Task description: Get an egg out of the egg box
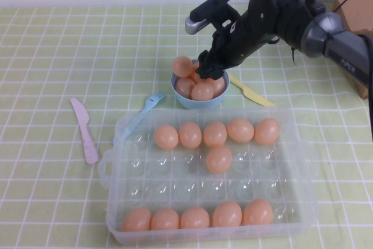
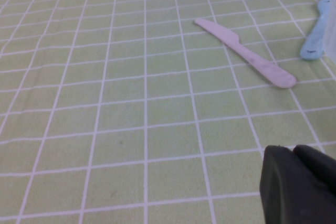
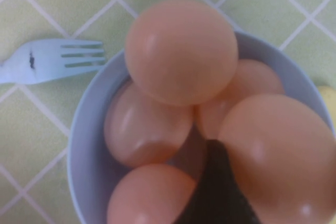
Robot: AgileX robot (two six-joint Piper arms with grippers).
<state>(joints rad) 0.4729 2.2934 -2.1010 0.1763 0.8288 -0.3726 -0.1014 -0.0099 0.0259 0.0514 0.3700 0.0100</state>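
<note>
Tablecloth: light-green checked cloth [image 1: 46, 56] with white lines, covering the whole table.
Egg box: large clear plastic rectangular tray [image 1: 303, 202] with dimpled cells, at the near middle of the table; five peach-orange eggs in box [image 1: 215, 133] sit along its far row, one in the middle and five along the near row.
Right gripper: black right gripper [image 1: 211, 65] reaches down over the bowl, touching the pile of eggs; open or gripping, cannot tell.
Left gripper: only a dark edge of the left gripper [image 2: 299, 184] shows in its wrist view, above bare cloth near the pink knife; it is closed.
Bowl: small light-blue round bowl [image 1: 192, 102] just beyond the box's far edge, heaped with eggs.
Pink knife: pale pink plastic knife [image 1: 84, 130] lying flat, left of the box.
Fork: light-blue plastic fork [image 1: 152, 102] beside the bowl's left, handle running to the box's far-left corner.
Yellow knife: yellow plastic knife [image 1: 250, 93] right of the bowl.
Egg: smooth peach-orange egg [image 1: 183, 66] outside the box, on top of the bowl's pile at its left rim, just beside the right gripper.
</note>
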